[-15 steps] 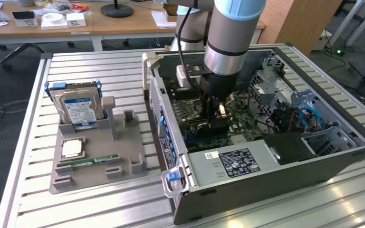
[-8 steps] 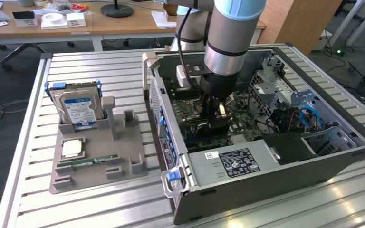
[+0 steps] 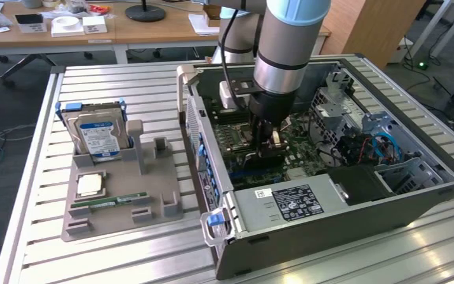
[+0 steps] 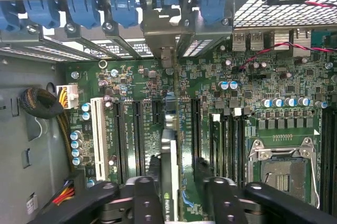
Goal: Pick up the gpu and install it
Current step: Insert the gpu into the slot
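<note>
"While the gpu (image 4: pixel 168 150) stands on its edge inside the computer case (image 3: pixel 321 219), just above the motherboard (image 4: pixel 263 77), what could go wrong for the robot?" asks the first technician.

"Several things," says the second. "The pincer (image 4: pixel 178 182) is still about half open at the upper edge of the card, one finger beside each face, so it does not have hold of it yet. And this will be a grip on a thin edge. If the card turns a little between the fingers, its connector will not meet the slot straight."

"Is it over a slot?"

"That cannot be told, because the card hides what is under it. Long black slots (image 4: pixel 138 134) lie just beside it. If the arm presses while the card is between two of them, the connector would hit the bare board."

"And the silvery bracket (image 4: pixel 160 37)?"

"It is at the rear wall, among the blue latches (image 4: pixel 124 11). If it catches on the metal frame there, one end would not go down, and pressing could bend the card."

"Anything further out?"

"The capacitors (image 4: pixel 229 84) and the red wire (image 4: pixel 263 50) are near, so a finger that goes too low may touch them. Also, the case only rests on the worktop (image 3: pixel 116 254). A hard sideways push may shift it."
</note>
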### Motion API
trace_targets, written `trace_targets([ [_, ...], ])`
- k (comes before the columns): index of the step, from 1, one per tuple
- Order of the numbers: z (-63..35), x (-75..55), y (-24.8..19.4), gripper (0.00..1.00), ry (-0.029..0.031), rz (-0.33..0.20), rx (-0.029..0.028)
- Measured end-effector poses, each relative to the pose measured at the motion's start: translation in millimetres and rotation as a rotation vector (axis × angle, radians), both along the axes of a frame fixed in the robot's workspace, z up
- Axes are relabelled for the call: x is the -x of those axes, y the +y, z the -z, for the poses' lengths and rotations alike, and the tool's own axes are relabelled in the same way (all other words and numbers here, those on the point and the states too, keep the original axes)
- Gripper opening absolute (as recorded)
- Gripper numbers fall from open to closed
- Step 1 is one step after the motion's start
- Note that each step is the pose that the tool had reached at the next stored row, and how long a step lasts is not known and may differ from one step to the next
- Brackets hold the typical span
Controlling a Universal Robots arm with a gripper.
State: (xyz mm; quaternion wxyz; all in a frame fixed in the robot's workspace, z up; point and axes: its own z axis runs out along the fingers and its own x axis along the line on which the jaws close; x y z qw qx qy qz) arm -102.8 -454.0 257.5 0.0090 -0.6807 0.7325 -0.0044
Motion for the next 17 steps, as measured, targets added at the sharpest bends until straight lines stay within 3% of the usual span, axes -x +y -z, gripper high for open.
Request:
trace_targets([
  [1, -0.1, 0.0, 0.0, 0.35, 0.0001, 0.0, 0.0003],
  [3, 0.0, 0.0, 0.0, 0.35, 0.0001, 0.0, -0.0001],
  [4, 0.0, 0.0, 0.0, 0.29, 0.0001, 0.0, -0.0001],
  [17, 0.8, 0.1, -0.2, 0.29, 0.0, 0.0, -0.0002],
])
